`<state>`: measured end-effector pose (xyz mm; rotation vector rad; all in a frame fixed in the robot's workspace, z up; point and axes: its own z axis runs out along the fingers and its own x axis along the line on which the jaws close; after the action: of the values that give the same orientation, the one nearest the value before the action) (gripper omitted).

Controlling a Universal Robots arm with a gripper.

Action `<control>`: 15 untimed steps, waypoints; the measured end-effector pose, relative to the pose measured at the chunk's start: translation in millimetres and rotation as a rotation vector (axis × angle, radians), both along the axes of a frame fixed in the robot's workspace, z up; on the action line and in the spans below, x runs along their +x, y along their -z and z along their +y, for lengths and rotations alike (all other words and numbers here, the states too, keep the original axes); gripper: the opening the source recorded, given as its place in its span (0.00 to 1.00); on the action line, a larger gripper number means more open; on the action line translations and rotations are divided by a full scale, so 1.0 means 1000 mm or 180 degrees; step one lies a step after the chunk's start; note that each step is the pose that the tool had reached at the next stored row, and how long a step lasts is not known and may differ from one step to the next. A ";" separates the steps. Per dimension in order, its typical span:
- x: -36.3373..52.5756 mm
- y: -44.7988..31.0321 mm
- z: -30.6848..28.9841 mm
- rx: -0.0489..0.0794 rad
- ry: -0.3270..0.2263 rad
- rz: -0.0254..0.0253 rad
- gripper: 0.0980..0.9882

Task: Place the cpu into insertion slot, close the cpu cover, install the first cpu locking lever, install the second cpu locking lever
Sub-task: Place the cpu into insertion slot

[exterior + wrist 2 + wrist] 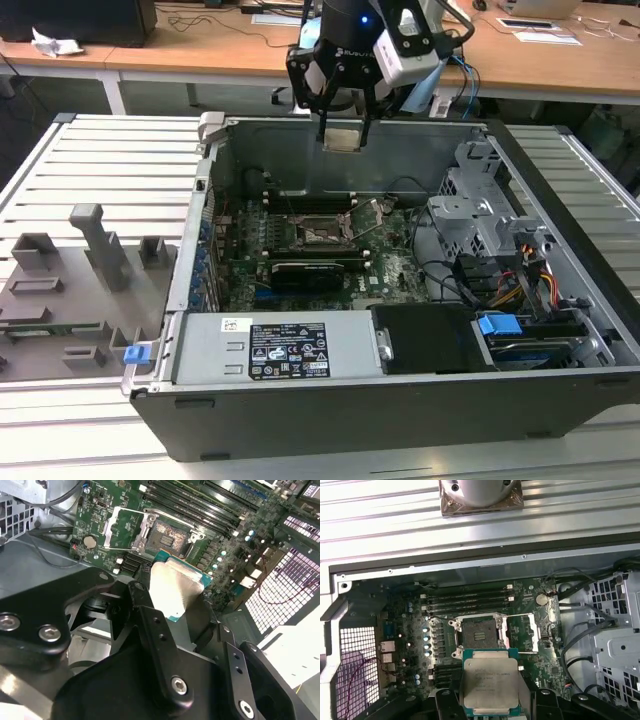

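Observation:
My gripper (343, 126) hangs above the board in the open computer case, shut on the cpu (343, 138). The cpu is a flat square chip with a silvery-tan face, gripped by two opposite edges; in both wrist views it sits between the black fingers (146, 611), cpu (175, 587), cpu (491, 682). Below it on the green board lies the insertion slot (325, 235) (167, 537) (480, 632), its dark centre bare. The cpu cover (122, 527) (522, 632) is swung open beside the slot. The chip is still well above the board.
A long black card (310, 270) lies just in front of the slot, and memory slots (470, 600) lie behind it. A grey power supply (270, 350) fills the case front. A metal drive cage (490, 215) with cables stands at the exterior view's right. Grey fixtures (90, 250) sit outside.

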<state>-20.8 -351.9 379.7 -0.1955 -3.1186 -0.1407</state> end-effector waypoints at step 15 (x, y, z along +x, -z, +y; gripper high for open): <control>0.0000 0.0000 0.0000 0.0000 0.0378 0.0000 0.48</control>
<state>-20.8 -351.9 379.7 -0.3811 -3.1067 -0.1420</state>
